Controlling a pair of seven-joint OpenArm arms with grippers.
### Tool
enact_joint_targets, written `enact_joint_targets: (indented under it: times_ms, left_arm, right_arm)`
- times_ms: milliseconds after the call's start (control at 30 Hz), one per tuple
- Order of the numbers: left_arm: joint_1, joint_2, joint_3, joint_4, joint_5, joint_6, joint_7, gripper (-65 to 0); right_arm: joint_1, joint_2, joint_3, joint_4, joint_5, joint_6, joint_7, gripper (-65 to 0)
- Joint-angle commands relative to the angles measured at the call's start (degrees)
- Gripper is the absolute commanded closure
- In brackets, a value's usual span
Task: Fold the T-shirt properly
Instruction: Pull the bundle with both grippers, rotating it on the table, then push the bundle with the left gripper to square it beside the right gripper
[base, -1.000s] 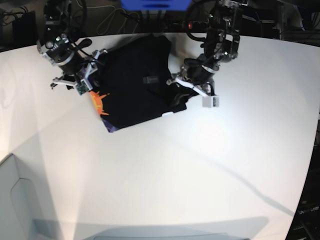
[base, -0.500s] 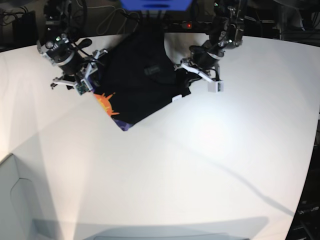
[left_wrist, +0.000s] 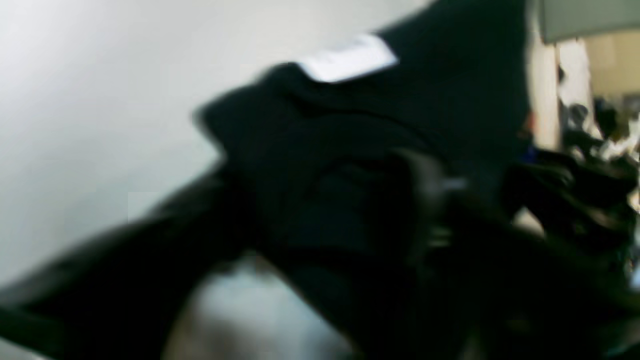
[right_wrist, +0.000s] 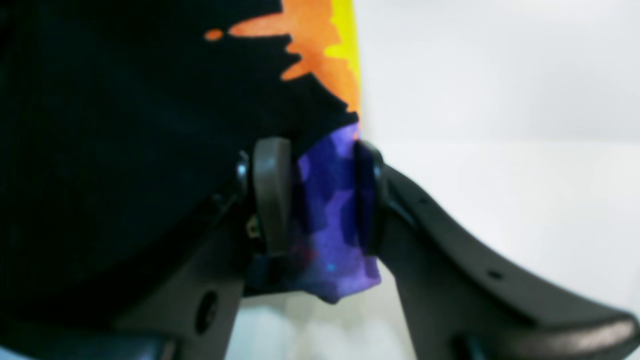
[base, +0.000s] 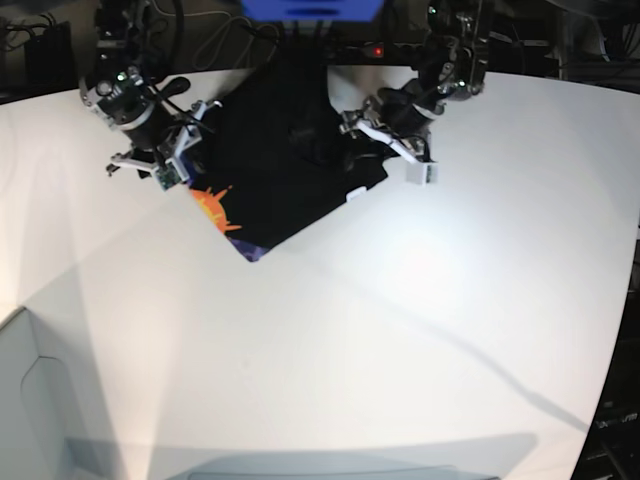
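Note:
The black T-shirt (base: 275, 150) lies bunched at the far side of the white table (base: 400, 330). An orange sun print (base: 212, 207) and a purple corner (base: 246, 247) show on its near-left edge, and a small white label (base: 355, 195) on its right edge. My right gripper (right_wrist: 320, 200) is part open around a purple fold of the T-shirt (right_wrist: 150, 125), at the shirt's left side (base: 185, 150). My left gripper (base: 358, 140) sits over the shirt's right edge. The left wrist view is blurred: black cloth (left_wrist: 350, 165) and the label (left_wrist: 350, 57) show, but not how the jaws stand.
Cables and dark equipment (base: 60, 40) crowd the space behind the table's far edge, beside a blue object (base: 310, 8). A pale grey panel (base: 30, 400) stands at the near left corner.
The shirt was dragged toward the far edge and its near corner shifted right. The left gripper moved sideways over the shirt's right edge. The right gripper edged back, still part open.

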Motion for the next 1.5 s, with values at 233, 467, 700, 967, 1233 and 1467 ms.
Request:
enact_joint_targets:
  times_ms: [233, 467, 700, 967, 1233, 1467]
  left_arm:
    - [8.72, -3.02, -4.36, 10.84, 1.04, 1.19, 0.31, -56.9]
    - [6.7, -2.85, 1.26, 5.56, 1.13, 1.19, -0.13, -57.1]
    - [1.25, -0.82, 7.33, -1.56, 1.22, 1.19, 0.05, -57.1]
    - [-1.91, -0.65, 7.51, -4.98, 1.04, 0.75, 0.13, -56.0]
    - [-7.19, -1.0, 7.42, -5.34, 1.48, 1.19, 0.4, -21.3]
    - [-16.59, -2.32, 7.68, -12.81, 1.66, 1.28, 5.85, -0.9]
  right_arm:
    - [1.11, 0.23, 0.16, 2.15, 1.04, 0.8, 1.79, -21.9]
    - [2.87, -1.0, 0.25, 2.51, 1.04, 0.8, 1.79, -21.9]
    - [3.75, -1.0, 0.07, 2.42, 1.04, 0.8, 1.7, -21.9]
    - [3.93, -0.65, 0.07, 2.42, 0.95, 0.8, 1.79, -21.9]
    - [5.77, -0.65, 0.25, 2.33, 0.77, 0.8, 1.43, -21.9]
    - [7.71, -1.0, 4.99, 2.24, 0.77, 0.8, 1.26, -21.8]
